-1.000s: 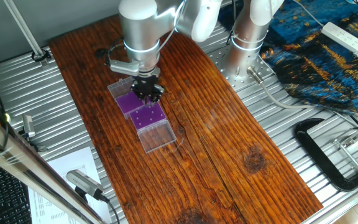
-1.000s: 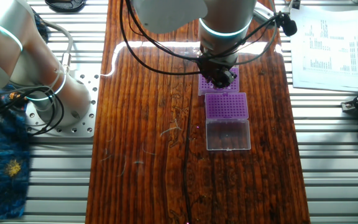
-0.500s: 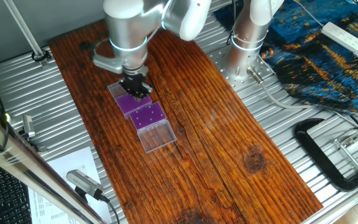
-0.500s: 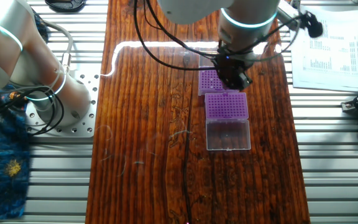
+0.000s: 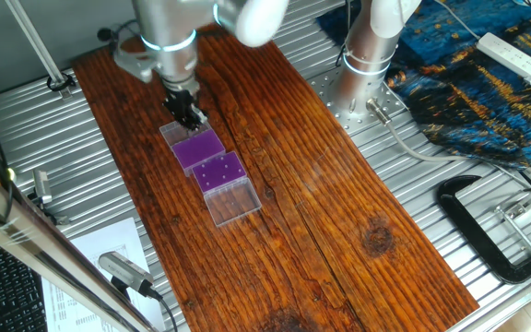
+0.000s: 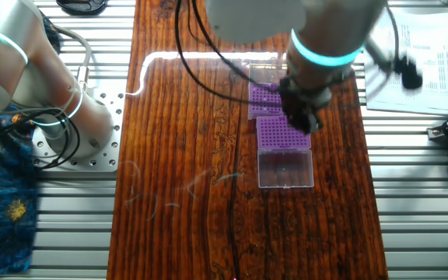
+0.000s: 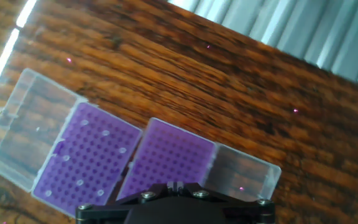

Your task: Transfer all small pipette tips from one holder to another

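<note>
While fingers [image 5: 190,114] hover, tips [image 7: 79,183] dot one rack [image 7: 86,157]

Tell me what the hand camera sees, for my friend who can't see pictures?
Two purple racks full of tiny holes lie side by side on a brown wooden table, each with a clear lid folded open. The left rack holds a few small white pipette tips; the right rack looks empty. The tool's dark body fills the bottom edge.

We note bright, even overhead lighting; white glare streaks the surface [image 6: 201,56]; the arm [image 6: 317,31] shows motion blur; the hand view is soft.
</note>
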Available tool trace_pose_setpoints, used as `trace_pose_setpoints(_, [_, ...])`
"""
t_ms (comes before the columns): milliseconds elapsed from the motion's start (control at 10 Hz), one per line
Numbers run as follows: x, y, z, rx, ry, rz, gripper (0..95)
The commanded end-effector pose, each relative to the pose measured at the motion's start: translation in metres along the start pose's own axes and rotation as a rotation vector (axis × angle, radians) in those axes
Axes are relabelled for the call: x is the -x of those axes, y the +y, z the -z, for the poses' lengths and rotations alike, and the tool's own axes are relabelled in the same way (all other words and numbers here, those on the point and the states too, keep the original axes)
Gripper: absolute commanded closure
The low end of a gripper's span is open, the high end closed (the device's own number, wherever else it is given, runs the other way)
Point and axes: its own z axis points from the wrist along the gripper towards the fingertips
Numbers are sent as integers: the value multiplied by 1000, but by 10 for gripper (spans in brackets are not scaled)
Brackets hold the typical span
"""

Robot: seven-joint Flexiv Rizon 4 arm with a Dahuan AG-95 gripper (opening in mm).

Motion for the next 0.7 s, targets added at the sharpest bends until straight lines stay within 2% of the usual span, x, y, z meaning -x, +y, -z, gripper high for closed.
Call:
trace_pose_setpoints(100, [-3,-9,2,4,-1,-97,950])
trace_pose_setpoints(200, [-3,-9,2,-13,5,-128,950])
trace_pose_setpoints(300, [-3,-9,3,-16,11,-142,950])
trace_pose_setpoints(600, [-3,-8,5,-31,17,-139,950])
trace_pose_setpoints(700, [-2,-8,4,-45,30,-143,950])
